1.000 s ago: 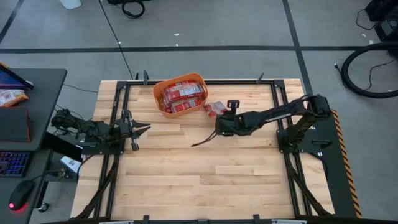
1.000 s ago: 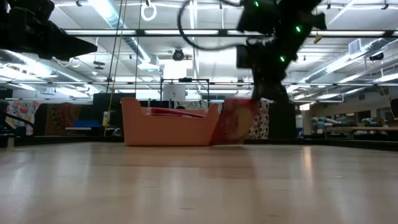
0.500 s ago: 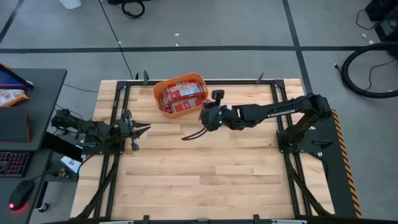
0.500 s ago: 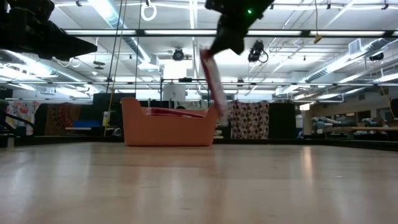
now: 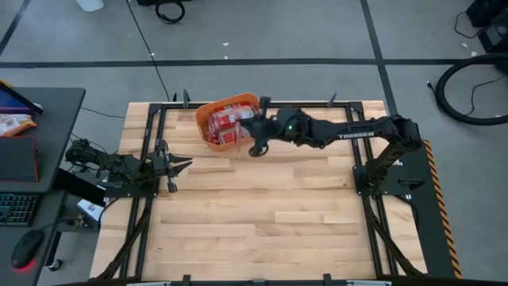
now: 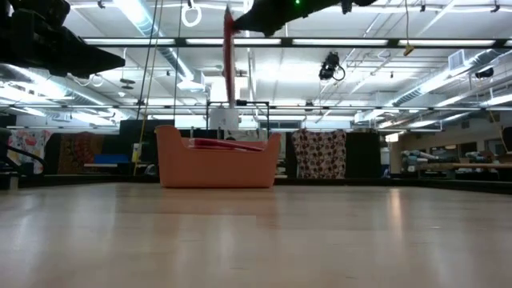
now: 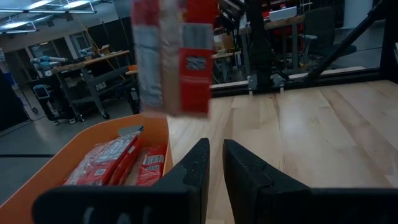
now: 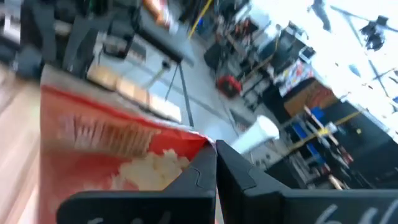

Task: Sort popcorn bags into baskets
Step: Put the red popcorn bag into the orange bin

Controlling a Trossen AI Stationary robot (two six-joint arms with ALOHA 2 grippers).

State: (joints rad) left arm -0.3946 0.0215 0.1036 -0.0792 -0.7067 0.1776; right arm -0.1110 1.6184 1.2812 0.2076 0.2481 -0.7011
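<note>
An orange tub (image 5: 205, 119) stands near the table's far edge, with several red packets (image 5: 230, 119) lying flat inside. My right gripper (image 5: 255, 131) reaches over the tub's right end and is shut on one red packet (image 6: 230, 56). In the low view the packet is edge-on above the tub's wall (image 6: 216, 168). The left wrist view shows its red and grey face (image 7: 174, 56) over the tub (image 7: 81, 162). My left gripper (image 5: 178, 165) waits at the table's left side, fingers shut, touching nothing. My right gripper pinches the packet's upper edge (image 8: 199, 140) between its two fingers, coming from the table's right on a slight downward slant. The packet is lifted clear and hangs upright below the fingers, above the tub's right end.
A black frame (image 5: 357, 135) borders the wooden table, and the right arm's base (image 5: 397, 171) stands at its right edge. The bare boards of the near half (image 5: 262, 222) give free room. A desk with a keyboard (image 5: 16, 206) lies left of the table.
My right gripper lifted the packet off the table beside the tub's right end, carrying it up and toward the table's left and far edge. The packet leaned against the tub a second ago; now it hangs clear above it.
</note>
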